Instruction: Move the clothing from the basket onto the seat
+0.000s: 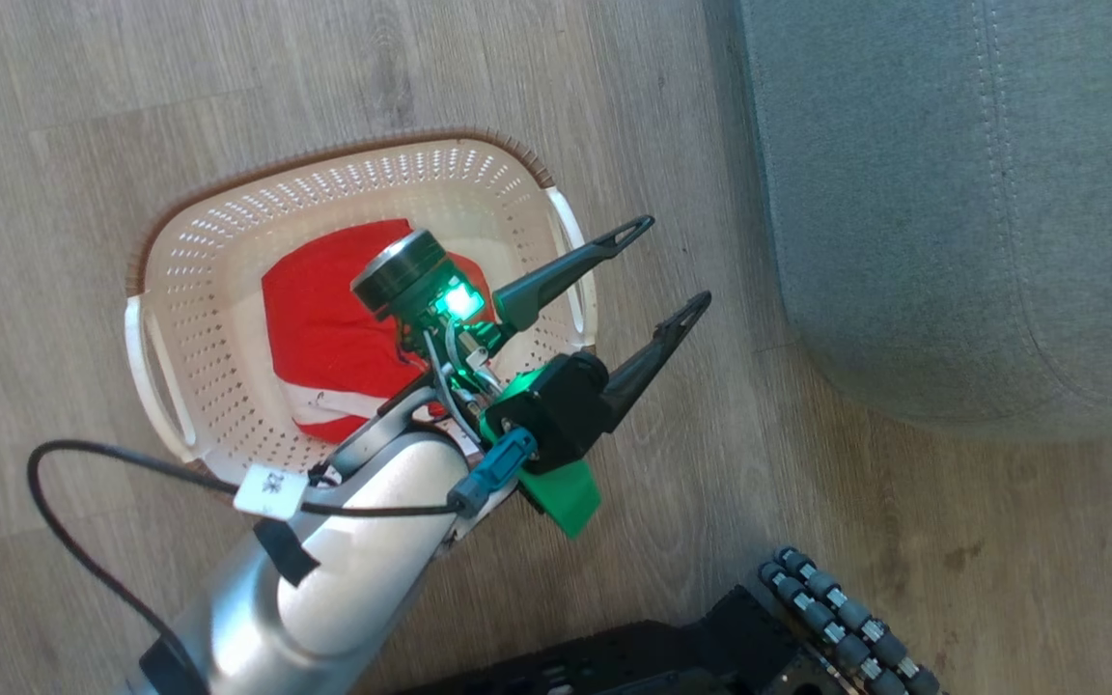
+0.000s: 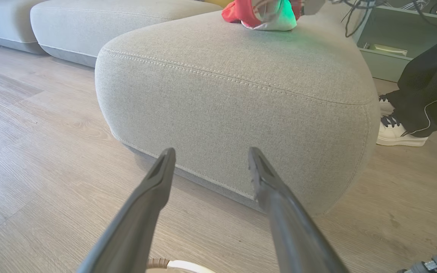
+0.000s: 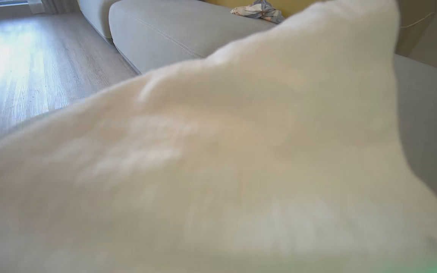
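The cream basket (image 1: 228,222) stands on the floor with red clothing (image 1: 324,309) with white bands lying in it. My left gripper (image 1: 677,263) hangs above the basket's right rim, open and empty, pointing at the grey-green seat (image 1: 952,193). In the left wrist view the open left gripper (image 2: 211,151) faces the seat's side (image 2: 233,113), and a bunched red and white garment (image 2: 264,15) rests on the seat's top. In the right wrist view, blurred white fabric (image 3: 218,151) covers my right gripper's fingers, which are shut in it over the seat (image 3: 157,30).
A person's leg in dark trousers and a white shoe (image 2: 396,132) stand by the seat's far corner, beside a green cabinet (image 2: 389,41). My dark wheeled base (image 1: 807,618) sits at the bottom. More sofa cushions (image 2: 89,19) extend to the left. A crumpled patterned cloth (image 3: 258,9) lies further back.
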Robot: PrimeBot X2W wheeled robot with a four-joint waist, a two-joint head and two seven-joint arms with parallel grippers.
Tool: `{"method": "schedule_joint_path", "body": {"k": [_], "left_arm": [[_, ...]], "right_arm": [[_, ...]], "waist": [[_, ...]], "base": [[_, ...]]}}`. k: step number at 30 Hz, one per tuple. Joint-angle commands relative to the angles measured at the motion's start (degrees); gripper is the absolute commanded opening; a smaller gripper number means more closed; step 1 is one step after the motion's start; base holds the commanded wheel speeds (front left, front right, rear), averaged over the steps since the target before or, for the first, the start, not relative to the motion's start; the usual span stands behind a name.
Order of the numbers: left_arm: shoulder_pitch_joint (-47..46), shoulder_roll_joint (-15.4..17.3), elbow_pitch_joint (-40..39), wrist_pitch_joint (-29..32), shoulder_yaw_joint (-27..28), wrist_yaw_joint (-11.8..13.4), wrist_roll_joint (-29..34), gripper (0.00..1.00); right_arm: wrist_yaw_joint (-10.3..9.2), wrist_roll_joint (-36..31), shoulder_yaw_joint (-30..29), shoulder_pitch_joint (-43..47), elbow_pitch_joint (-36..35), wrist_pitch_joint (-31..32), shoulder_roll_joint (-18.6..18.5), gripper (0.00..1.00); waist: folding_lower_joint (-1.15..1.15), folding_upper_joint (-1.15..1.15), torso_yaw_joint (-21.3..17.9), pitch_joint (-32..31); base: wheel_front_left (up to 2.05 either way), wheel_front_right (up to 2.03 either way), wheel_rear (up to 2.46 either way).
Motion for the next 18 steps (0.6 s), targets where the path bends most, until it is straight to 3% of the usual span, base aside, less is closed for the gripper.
{"method": "schedule_joint_path", "body": {"k": [1,5,6,7,8,18], "left_arm": [[-1.05,0.4,-1.97,-0.25,0.51,0.54,-0.52,1.0],[-1.25,0.61,-1.85,-0.25,0.13,0.93,-0.81,1.0],[-1.26,0.72,-1.69,-0.25,-0.04,1.11,-0.96,1.0],[-1.25,0.74,-1.59,-0.25,-0.14,1.17,-1.04,1.0],[-1.23,0.73,-1.5,-0.25,-0.24,1.23,-1.13,1.0],[0.13,-0.13,-1.06,-0.25,-0.72,1.82,-2.25,1.0]], "right_arm": [[-0.01,-0.39,0.23,-0.63,0.41,-0.28,-1.24,0.0],[-0.01,-1.2,1.19,-1.67,5.18,-0.28,-0.98,0.0],[-0.01,-1.3,1.19,-2.12,6.57,-0.28,-1.01,0.08],[-0.01,-1.69,0.88,-2.15,6.27,-0.28,-1.32,0.64],[-0.01,-1.76,0.43,-2.09,6.13,-0.28,-1.25,1.0],[-0.01,-5.47,-0.65,0.36,10.53,-0.28,-1.28,1.0]], "waist": [[-0.01,0.0,0.05,0.01],[-0.01,0.0,0.01,-0.04],[-0.01,0.0,-0.07,-0.26],[-0.01,0.0,-0.07,-0.42],[-0.01,0.0,-0.07,-0.62],[-0.01,0.0,-0.28,-4.92]], "base": [[0.0,0.0,0.0],[0.0,0.0,0.0],[0.0,0.0,0.0],[0.0,0.0,0.0],[0.0,0.0,0.0],[0.0,0.0,0.0]]}}
